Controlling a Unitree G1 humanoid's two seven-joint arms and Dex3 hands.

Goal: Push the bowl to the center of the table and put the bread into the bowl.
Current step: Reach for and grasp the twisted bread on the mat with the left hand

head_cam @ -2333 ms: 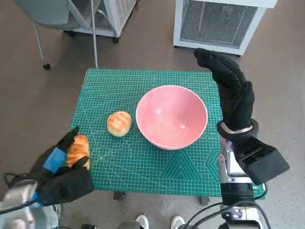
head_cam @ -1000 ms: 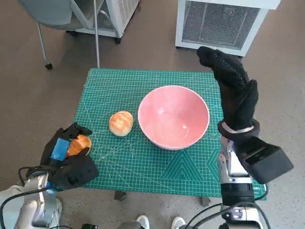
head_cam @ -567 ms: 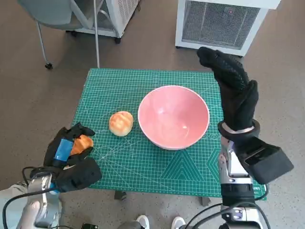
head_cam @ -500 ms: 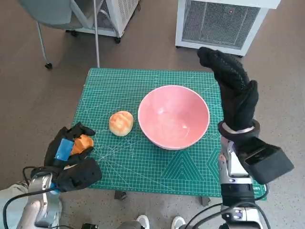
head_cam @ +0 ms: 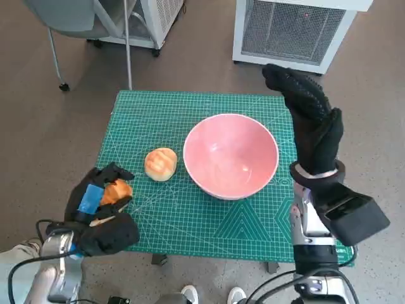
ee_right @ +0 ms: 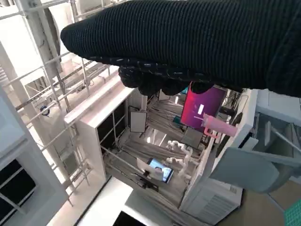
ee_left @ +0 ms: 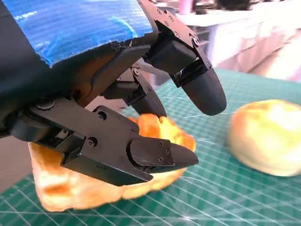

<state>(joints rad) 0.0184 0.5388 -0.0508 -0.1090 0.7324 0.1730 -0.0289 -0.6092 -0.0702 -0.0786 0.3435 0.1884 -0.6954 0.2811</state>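
Under left wrist fingers (ee_left: 141, 157): gripped bread (ee_left: 113, 176)

Bowl (head_cam: 231, 155): smooth, glossy pink, glazed look, with highlights inside. Table (head_cam: 190, 215): matt green gridded mat. Bread (head_cam: 116, 191): rough, flaky golden crust; round bun (head_cam: 160, 164) smoother, slightly shiny. Left hand (head_cam: 101, 212): hard black plastic fingers (ee_left: 141, 157), blue tape. Right hand (head_cam: 310, 120): black knitted cloth, coarse.

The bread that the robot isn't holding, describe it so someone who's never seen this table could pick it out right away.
Start at the green cutting mat that covers the table and find the big pink bowl near its middle. Just beside the bowl, toward the robot's left, sits a round golden bun, lying free on the mat. The other bread, longer and more orange, is gripped by the left hand at the mat's edge.
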